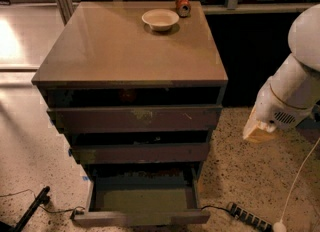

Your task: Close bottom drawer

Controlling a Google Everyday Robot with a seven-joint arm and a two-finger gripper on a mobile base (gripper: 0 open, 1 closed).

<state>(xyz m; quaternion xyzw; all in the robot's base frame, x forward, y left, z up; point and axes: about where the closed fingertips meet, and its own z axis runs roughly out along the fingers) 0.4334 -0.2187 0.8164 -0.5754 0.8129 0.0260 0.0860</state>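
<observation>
The bottom drawer (142, 199) of the tan-topped cabinet (130, 51) is pulled well out. Its greenish-grey floor shows, and its flat plank front (140, 218) sits near the lower edge of the view. The two drawers above it, the top one (135, 120) and the middle one (140, 153), stick out slightly. My white arm (295, 91) comes in from the right. My gripper (259, 132), seen as a tan end piece, hangs in the air right of the cabinet at the height of the upper two drawers, apart from all of them.
A white bowl (160, 19) and a small can (183, 4) stand at the back of the cabinet top. On the speckled floor lie a power strip (247, 216) with its cable at the right front, a white cord (300, 176), and a black object (32, 208) at the lower left.
</observation>
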